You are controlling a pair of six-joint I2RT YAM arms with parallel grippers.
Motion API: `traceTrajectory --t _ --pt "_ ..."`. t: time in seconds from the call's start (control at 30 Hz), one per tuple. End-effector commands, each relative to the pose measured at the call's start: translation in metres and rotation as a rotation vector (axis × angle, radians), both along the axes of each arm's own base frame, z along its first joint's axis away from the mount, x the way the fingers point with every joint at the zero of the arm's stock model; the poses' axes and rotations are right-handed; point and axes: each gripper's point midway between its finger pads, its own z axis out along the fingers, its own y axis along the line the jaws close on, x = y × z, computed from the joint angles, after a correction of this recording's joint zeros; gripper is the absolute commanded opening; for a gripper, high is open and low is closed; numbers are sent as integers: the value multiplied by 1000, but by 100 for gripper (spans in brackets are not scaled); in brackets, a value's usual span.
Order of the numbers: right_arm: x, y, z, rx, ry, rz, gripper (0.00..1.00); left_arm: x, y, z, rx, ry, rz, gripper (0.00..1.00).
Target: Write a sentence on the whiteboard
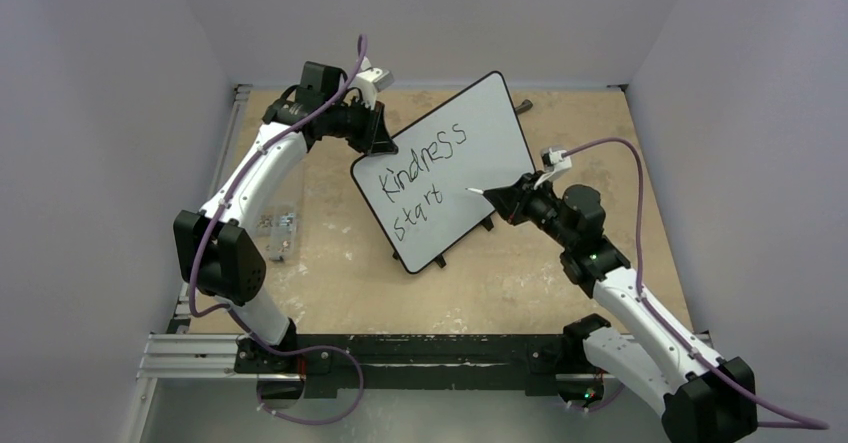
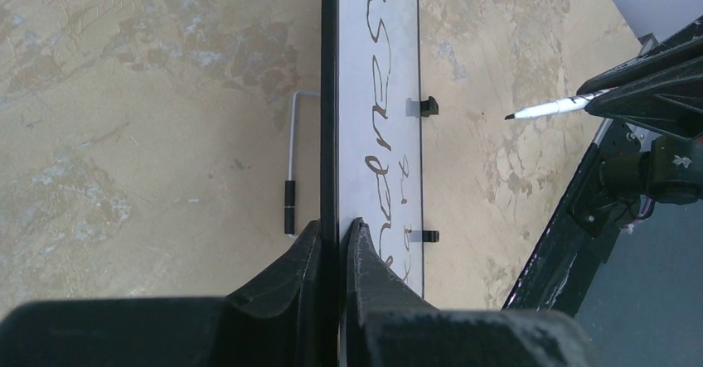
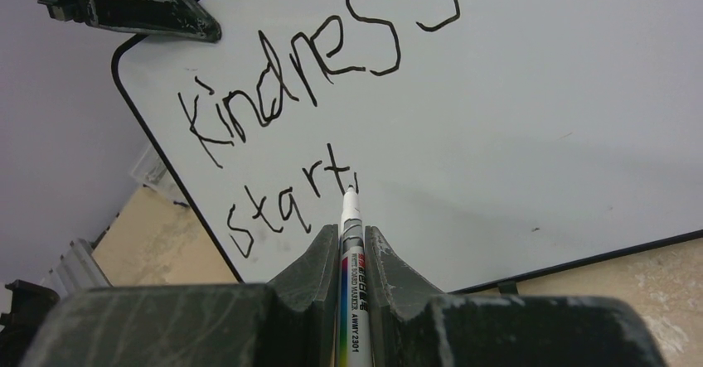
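Though overhead hides it, left wrist shows marker clear of whiteboard

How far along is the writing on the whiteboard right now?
Done: "Kindness" and "start" stand on the whiteboard. In hand: left fingers clamp its edge; right fingers hold the marker, tip off the board just past the t. Left: two words make no sentence yet, so more writing.
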Motion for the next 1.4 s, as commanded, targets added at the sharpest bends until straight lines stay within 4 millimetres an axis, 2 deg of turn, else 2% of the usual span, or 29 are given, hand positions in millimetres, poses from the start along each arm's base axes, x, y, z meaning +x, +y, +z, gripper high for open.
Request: traceTrajectory --t 0.0,0.33,0.7,1.37 --pt "-1 -2 10 0 -64 6 0 -16 13 -40 174 40 -34 0" --pt "1 -2 8 -8 -82 4 0 -15 14 -42 180 41 -28 0" --pt "-1 -5 -3 -16 -65 -11 0 -14 15 -47 187 52 -26 0" --pt "8 -12 17 15 -112 -73 0 -14 13 -48 179 60 -31 0"
